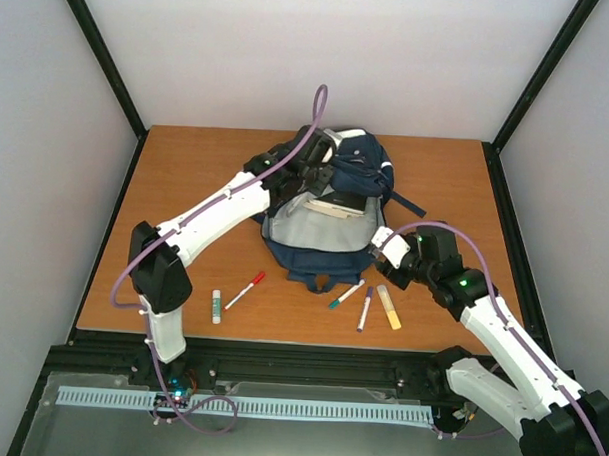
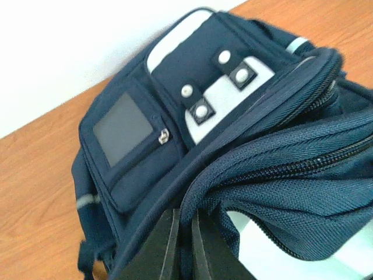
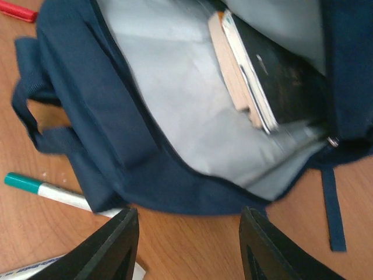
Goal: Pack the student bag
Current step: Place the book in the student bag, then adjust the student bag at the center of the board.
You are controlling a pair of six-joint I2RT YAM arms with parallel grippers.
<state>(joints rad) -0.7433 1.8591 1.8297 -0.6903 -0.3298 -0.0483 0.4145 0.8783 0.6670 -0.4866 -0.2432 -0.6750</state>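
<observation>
**A:** What lay closest to the arms?

**B:** Pens on the table [image 1: 186, 184]. On the left were a white stick with a green cap [image 1: 217, 306] and a red marker [image 1: 245, 290]. To the right, close together, were a teal marker [image 1: 346, 295], a purple marker [image 1: 366, 308] and a yellow marker [image 1: 389, 307].

**A:** And the right claw?

**B:** The right gripper [image 3: 186, 224] hung over the wood just beside the bag's near right edge. Its jaws stood apart with nothing between them. In the wrist view the teal marker's end ran under the bag's edge.

**A:** Where was the bag itself?

**B:** The student bag [image 1: 324, 234] lay in the middle of the table, beyond the pens. Its main compartment gaped open, showing pale grey lining, and books [image 3: 245, 76] lay inside.

**A:** And the other claw?

**B:** The left gripper [image 2: 185, 233] was at the bag's far left side. It was pinched tight on the navy rim of the opening, next to the zip.
</observation>
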